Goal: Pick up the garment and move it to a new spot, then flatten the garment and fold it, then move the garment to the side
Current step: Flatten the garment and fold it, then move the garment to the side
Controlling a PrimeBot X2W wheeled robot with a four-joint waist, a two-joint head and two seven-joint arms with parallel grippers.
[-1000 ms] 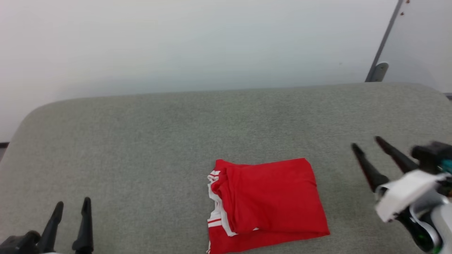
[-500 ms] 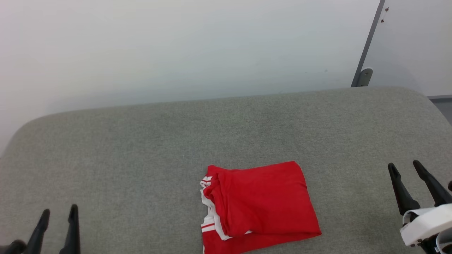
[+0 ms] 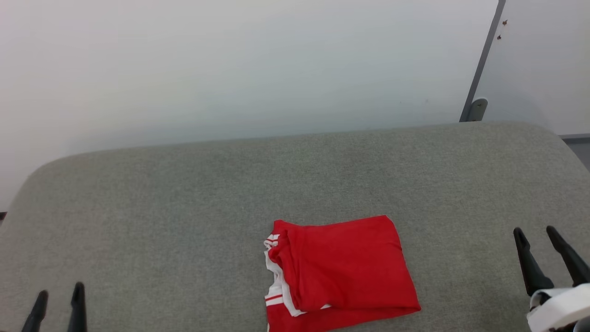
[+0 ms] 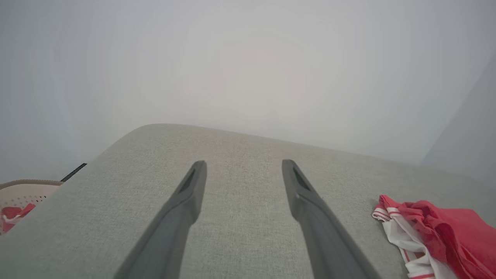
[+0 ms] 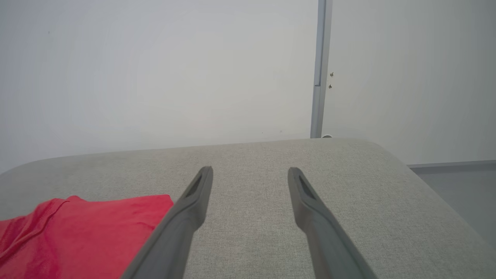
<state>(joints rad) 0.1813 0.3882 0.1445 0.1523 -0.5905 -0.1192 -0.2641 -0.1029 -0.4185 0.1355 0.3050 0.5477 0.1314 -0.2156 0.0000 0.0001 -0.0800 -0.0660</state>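
Two tools hang spread and empty: left tool (image 3: 61, 289) low at the near left, right tool (image 3: 533, 229) at the near right, both well apart from the shirt (image 3: 341, 267). It lies folded on the near side of the worktop (image 3: 184, 193), slightly right of centre. Danger, I'd say: pinch only the top layer and the fold spills; drag it nearer and it could slip off the edge. Bare room lies behind and left.
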